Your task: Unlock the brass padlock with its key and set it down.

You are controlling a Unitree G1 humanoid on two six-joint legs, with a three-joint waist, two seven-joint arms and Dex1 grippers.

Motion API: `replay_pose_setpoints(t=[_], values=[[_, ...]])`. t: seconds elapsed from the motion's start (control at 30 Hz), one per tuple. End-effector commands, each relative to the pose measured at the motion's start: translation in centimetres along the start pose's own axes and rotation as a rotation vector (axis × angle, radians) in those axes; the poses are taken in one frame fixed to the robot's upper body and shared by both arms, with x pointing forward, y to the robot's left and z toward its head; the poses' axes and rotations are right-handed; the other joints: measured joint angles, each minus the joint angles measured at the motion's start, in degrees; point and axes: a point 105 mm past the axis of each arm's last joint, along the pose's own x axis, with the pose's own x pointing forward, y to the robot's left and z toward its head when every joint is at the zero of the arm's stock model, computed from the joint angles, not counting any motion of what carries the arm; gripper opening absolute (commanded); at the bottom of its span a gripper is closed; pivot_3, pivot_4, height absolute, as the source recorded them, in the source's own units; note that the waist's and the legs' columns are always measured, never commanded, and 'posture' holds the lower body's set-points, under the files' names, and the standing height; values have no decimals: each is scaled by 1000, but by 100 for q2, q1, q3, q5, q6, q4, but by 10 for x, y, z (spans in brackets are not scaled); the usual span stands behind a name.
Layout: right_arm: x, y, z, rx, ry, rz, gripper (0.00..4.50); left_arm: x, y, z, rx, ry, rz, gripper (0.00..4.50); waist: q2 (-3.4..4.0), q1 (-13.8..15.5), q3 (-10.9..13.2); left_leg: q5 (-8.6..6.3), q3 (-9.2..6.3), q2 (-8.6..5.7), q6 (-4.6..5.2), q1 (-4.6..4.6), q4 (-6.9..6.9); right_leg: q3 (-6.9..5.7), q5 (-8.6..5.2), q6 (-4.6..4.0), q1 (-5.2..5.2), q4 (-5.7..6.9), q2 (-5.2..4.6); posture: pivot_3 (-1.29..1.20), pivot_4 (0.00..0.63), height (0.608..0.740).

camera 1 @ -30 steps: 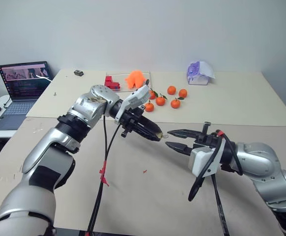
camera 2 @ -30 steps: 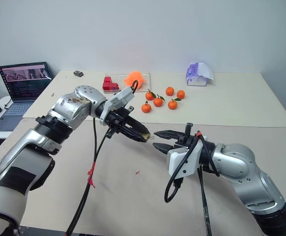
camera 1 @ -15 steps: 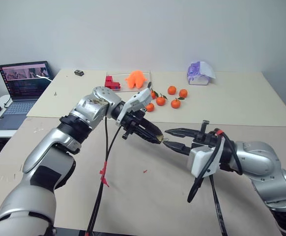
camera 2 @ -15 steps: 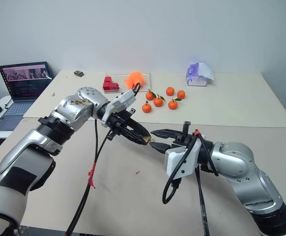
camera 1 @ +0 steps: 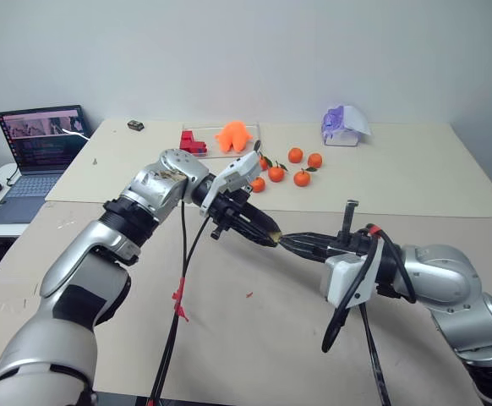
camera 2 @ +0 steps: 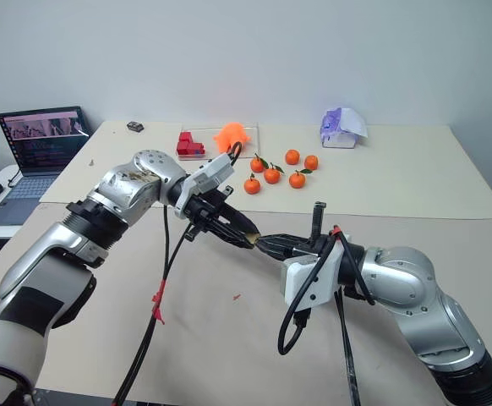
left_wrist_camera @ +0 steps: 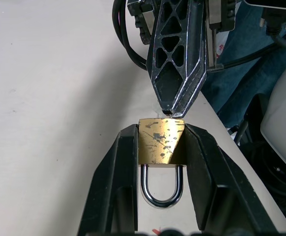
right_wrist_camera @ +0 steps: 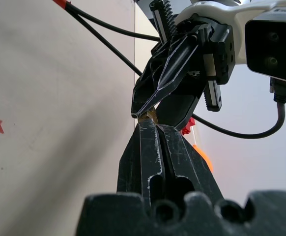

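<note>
The brass padlock (left_wrist_camera: 161,140) is clamped between the fingers of my left gripper (left_wrist_camera: 160,130), shackle toward the wrist, held in the air above the tan table (camera 1: 254,338). My right gripper (camera 1: 285,242) meets it head-on from the right. Its two black fingers (right_wrist_camera: 150,142) are pressed together, with their tips against the padlock's free end. The key is hidden between those fingertips, where it stuck out of the padlock a moment ago. A sliver of brass shows just beyond the right fingertips in the right wrist view.
Several oranges (camera 1: 276,173), a red block (camera 1: 193,141), an orange toy (camera 1: 233,135) and a purple-and-white object (camera 1: 343,124) lie on the far half of the table. A laptop (camera 1: 39,152) stands at the left. Black cables (camera 1: 178,288) hang from both wrists.
My right gripper's fingers, open a second ago, have closed together over the key's place at the padlock's end. The left gripper and padlock have stayed where they were.
</note>
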Motion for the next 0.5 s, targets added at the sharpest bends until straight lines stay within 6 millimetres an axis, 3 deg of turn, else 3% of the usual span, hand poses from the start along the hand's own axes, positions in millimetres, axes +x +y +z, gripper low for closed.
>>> replay_pose_setpoints(t=[0.03, 0.33, 0.5], values=[[-3, -14, 7, 34, -23, -50, 24, -2, -4, 14, 112, 34, -8, 834, 0, 4, 0, 0, 0, 0, 0, 0, 0, 0, 0, 0, 0, 0, 0, 0, 150, 702], [-1, -15, 4, 211, -24, -40, 24, 5, -6, 8, 283, 126, -7, 834, 1, 2, -1, 0, 0, 0, 0, 0, 0, 1, 8, -15, 2, -1, 0, 0, 150, 702], [-1, -21, 7, 77, -2, -38, 24, 3, -3, 11, 209, 69, 10, 834, 2, 4, -1, 0, 0, 0, 1, 1, 0, 0, 2, -3, 2, 2, 0, 0, 150, 702]])
